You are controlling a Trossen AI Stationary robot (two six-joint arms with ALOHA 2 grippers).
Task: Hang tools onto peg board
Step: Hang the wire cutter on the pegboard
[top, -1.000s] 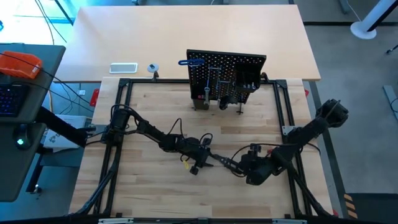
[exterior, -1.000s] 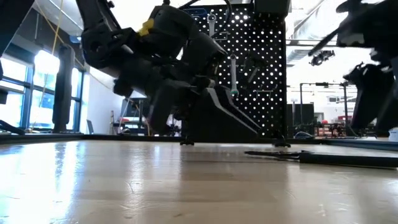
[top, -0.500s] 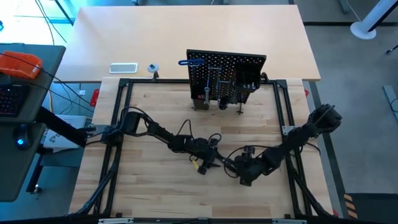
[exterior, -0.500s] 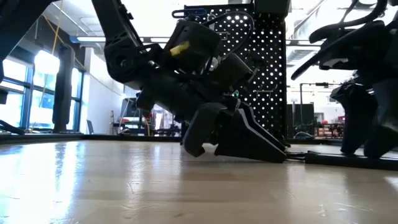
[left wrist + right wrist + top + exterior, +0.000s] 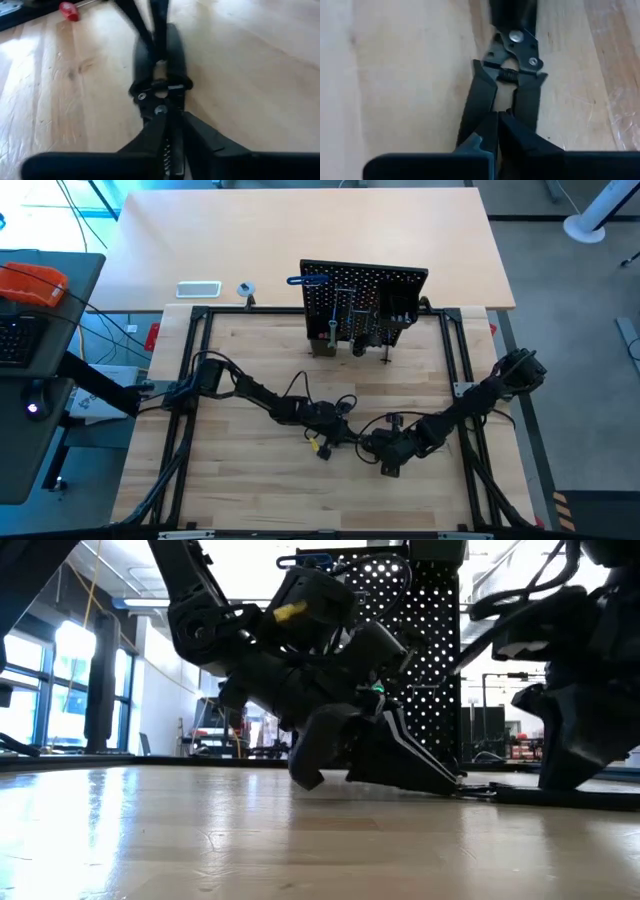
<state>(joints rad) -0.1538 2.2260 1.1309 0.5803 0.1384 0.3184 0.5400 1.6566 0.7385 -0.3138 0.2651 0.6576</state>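
Black-handled metal pliers are laid flat on the wooden table, in front of the black peg board. One end is squeezed by the left gripper, and the right gripper is closed on nothing between the handles at the other. The pliers are mostly hidden from above.

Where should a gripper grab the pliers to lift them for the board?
Probably the handles, just behind the pivot, coming from above with the fingers across both. The pliers lie flat on the table, so only their top is free, and the handles splay wider than the nose. The right gripper is at the handle end, the left gripper at the nose.
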